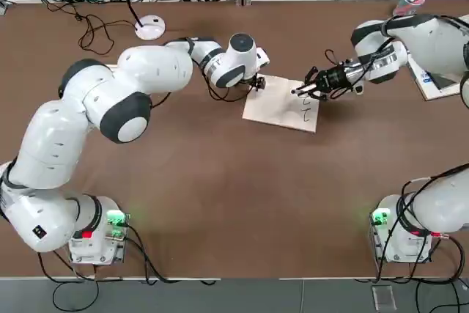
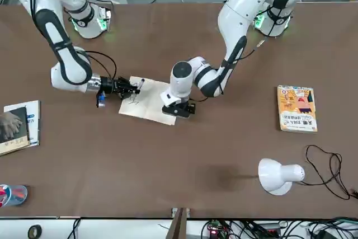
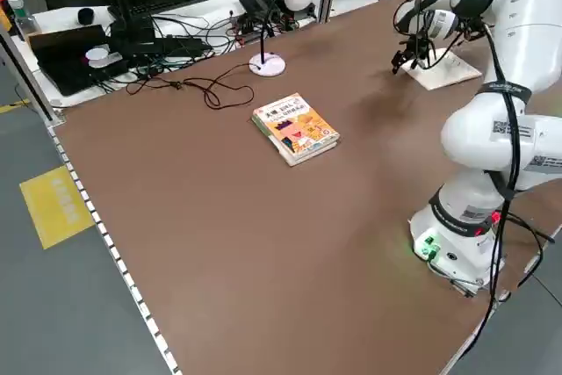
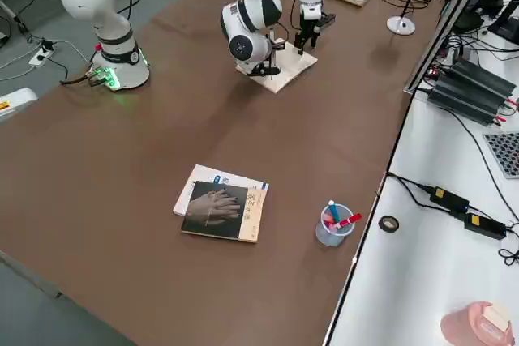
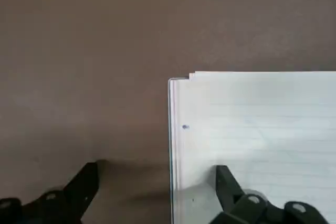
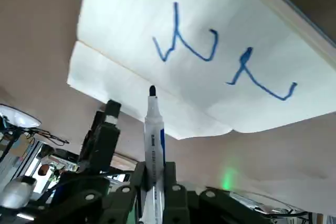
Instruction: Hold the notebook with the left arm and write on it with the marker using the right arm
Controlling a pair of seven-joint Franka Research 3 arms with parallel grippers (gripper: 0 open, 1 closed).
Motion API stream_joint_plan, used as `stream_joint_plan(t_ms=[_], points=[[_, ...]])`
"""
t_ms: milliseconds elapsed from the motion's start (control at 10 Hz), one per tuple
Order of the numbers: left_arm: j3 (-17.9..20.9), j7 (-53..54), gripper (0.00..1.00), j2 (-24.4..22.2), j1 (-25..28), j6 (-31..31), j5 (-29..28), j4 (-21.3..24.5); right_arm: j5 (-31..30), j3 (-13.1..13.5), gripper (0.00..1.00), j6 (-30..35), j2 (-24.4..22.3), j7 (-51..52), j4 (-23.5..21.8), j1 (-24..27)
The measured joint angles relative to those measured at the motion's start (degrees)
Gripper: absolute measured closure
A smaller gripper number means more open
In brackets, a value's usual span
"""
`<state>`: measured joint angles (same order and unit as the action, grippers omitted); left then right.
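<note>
We log the notebook [image 1: 275, 111] on the table [image 1: 220, 188], between left gripper [image 5: 157, 169] and right gripper [image 6: 154, 166], marker [image 6: 154, 145] in the latter; desk lamp [image 1: 150, 28] left, overlapping books [image 4: 220, 210] and pen cup [image 4: 332, 231] right.

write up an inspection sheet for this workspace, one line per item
surface: brown table, spills or debris: nothing seen
notebook: open, blue strokes on the page
marker: uncapped, tip pointing toward the page
clutter: orange book, dark-covered book, pen cup, lamp
left gripper: at the notebook's edge, jaws apart
right gripper: over the notebook, jaws shut on the marker
cables: loose tangle by the lamp
surroundings: white bench alongside, holding black equipment
</note>
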<state>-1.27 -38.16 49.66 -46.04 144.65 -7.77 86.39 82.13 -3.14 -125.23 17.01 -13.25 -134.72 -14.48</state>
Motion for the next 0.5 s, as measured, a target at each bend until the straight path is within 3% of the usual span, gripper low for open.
stream_joint_plan(t_ms=[500], points=[[0.0,0.0,0.02,0.0,0.0,0.0,0.0,0.0,5.6,0.0,0.83,3.2,-0.7,-0.1,-3.0,0.0]])
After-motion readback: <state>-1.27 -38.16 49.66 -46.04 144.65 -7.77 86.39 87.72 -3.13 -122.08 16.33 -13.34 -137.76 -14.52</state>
